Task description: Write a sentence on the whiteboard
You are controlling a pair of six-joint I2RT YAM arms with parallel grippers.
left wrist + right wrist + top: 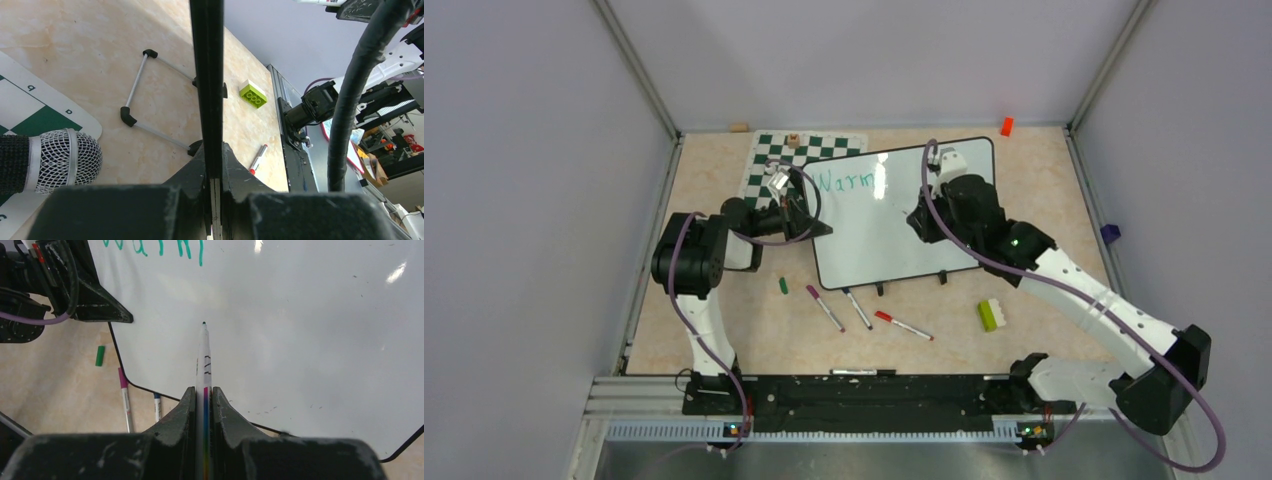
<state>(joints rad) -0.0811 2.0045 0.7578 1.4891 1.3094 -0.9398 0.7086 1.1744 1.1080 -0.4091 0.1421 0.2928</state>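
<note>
The whiteboard (894,225) lies tilted in mid-table, its left edge raised. The teal word "Warm" (846,181) stands at its upper left, also in the right wrist view (160,249). My left gripper (809,222) is shut on the board's left edge, seen edge-on in the left wrist view (206,75). My right gripper (921,215) is shut on a white marker (204,365) with a green tip, which hovers over bare board (310,340) to the lower right of the word.
A chess mat (769,160) lies behind the board, a microphone (50,160) on it. Magenta (825,307), blue (857,308) and red (903,325) markers, a green cap (783,285) and a lime brick (991,315) lie in front. An orange block (1006,126) sits at the back.
</note>
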